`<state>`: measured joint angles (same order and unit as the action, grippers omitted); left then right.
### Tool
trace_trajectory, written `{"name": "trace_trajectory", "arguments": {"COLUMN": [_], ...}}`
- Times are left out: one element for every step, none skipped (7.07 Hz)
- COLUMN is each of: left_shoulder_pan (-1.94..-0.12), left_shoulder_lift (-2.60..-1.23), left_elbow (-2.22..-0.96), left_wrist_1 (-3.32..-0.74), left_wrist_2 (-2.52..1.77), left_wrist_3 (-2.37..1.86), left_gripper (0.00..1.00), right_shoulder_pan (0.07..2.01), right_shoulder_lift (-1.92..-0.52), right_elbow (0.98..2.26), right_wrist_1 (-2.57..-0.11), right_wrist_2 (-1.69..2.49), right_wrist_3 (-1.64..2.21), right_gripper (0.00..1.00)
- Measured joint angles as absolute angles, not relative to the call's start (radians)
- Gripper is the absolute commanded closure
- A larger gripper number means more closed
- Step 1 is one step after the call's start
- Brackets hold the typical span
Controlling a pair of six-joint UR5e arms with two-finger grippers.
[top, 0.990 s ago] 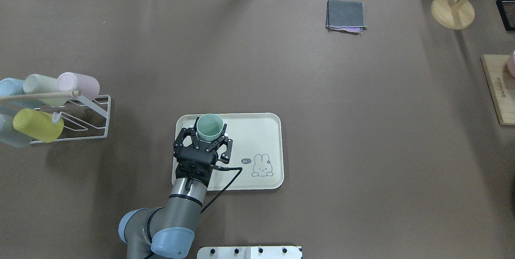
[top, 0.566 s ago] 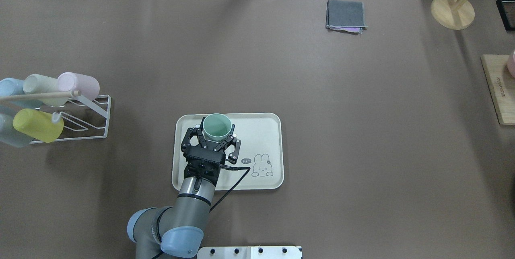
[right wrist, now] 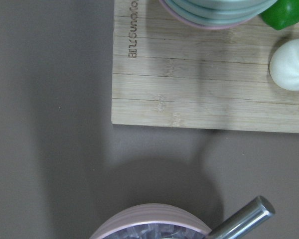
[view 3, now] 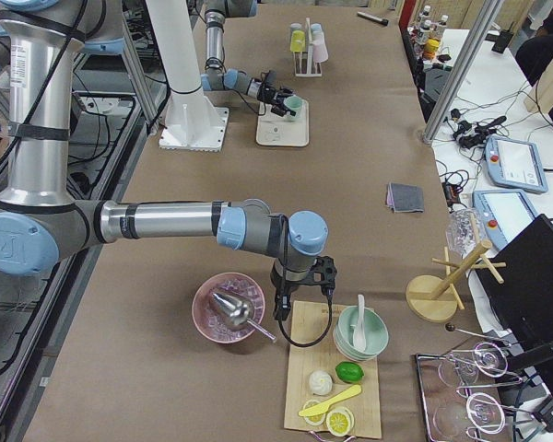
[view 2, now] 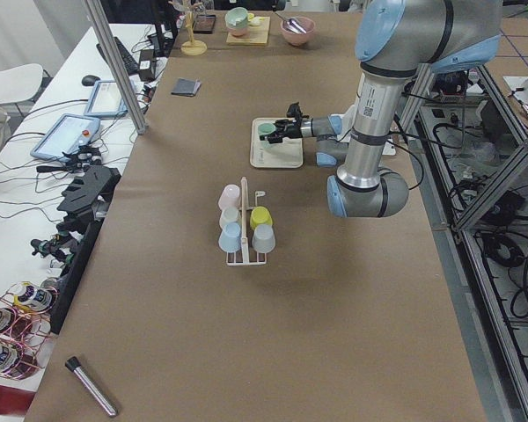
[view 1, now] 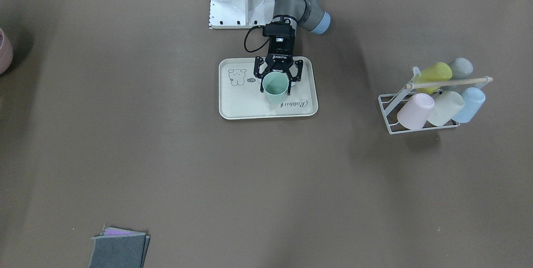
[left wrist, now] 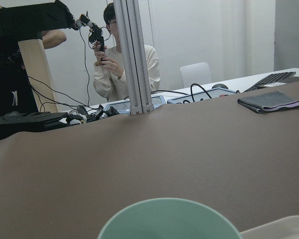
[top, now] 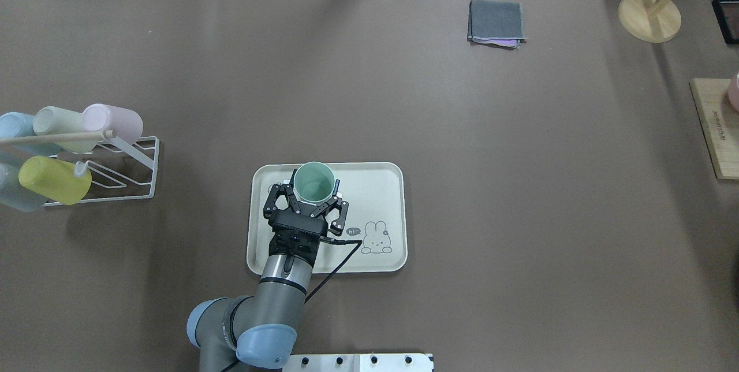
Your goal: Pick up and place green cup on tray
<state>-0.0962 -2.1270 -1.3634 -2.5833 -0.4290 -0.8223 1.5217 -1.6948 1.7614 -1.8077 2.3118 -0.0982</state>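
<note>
The green cup point(top: 313, 181) is upright over the far left part of the cream tray point(top: 375, 187). My left gripper point(top: 313, 186) reaches in from the near side, its fingers on both sides of the cup, shut on it. In the front view the cup point(view 1: 275, 85) is above the "Rabbit" script on the tray point(view 1: 237, 103). I cannot tell whether the cup's base touches the tray. The cup's rim point(left wrist: 169, 216) fills the bottom of the left wrist view. My right gripper point(view 3: 302, 296) hangs far off by a wooden board; it is open.
A white wire rack point(top: 124, 164) with several pastel cups lies left of the tray. A folded grey cloth point(top: 496, 22) lies far back. A wooden stand point(top: 649, 17) and a wooden board point(top: 716, 129) with food are at the right, beside a pink bowl point(view 3: 229, 308).
My left gripper has carried the green cup a little to the right over the tray. The last step was very small.
</note>
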Motion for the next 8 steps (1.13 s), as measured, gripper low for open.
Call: {"name": "trace_trajectory", "arguments": {"left_shoulder_pan": [-0.096,-0.095,-0.095,-0.095,-0.095,-0.096,-0.099,-0.102], "left_shoulder_lift": [-2.127,-2.128,-2.128,-2.129,-2.13,-2.13,-2.129,-2.127], "left_elbow": [-1.361,-1.359,-1.358,-1.359,-1.363,-1.366,-1.368,-1.375], "left_wrist_1": [-2.584,-2.585,-2.587,-2.59,-2.596,-2.609,-2.63,-2.648], "left_wrist_2": [-0.429,-0.43,-0.43,-0.431,-0.431,-0.431,-0.431,-0.431], "left_wrist_3": [-0.823,-0.824,-0.827,-0.831,-0.832,-0.831,-0.826,-0.821], "left_gripper": [0.09,0.09,0.08,0.07,0.05,0.03,0.03,0.03], "right_shoulder_pan": [1.522,1.522,1.522,1.522,1.522,1.522,1.522,1.522], "right_shoulder_lift": [-1.694,-1.694,-1.695,-1.696,-1.698,-1.7,-1.7,-1.7], "right_elbow": [1.76,1.76,1.76,1.76,1.758,1.751,1.748,1.746], "right_wrist_1": [-1.807,-1.807,-1.807,-1.807,-1.808,-1.808,-1.808,-1.809], "right_wrist_2": [2.312,2.312,2.313,2.315,2.316,2.316,2.317,2.317], "right_wrist_3": [-0.098,-0.098,-0.098,-0.098,-0.097,-0.096,-0.094,-0.092], "right_gripper": [0.01,0.01,0.01,0.01,0.01,0.01,0.01,0.01]}}
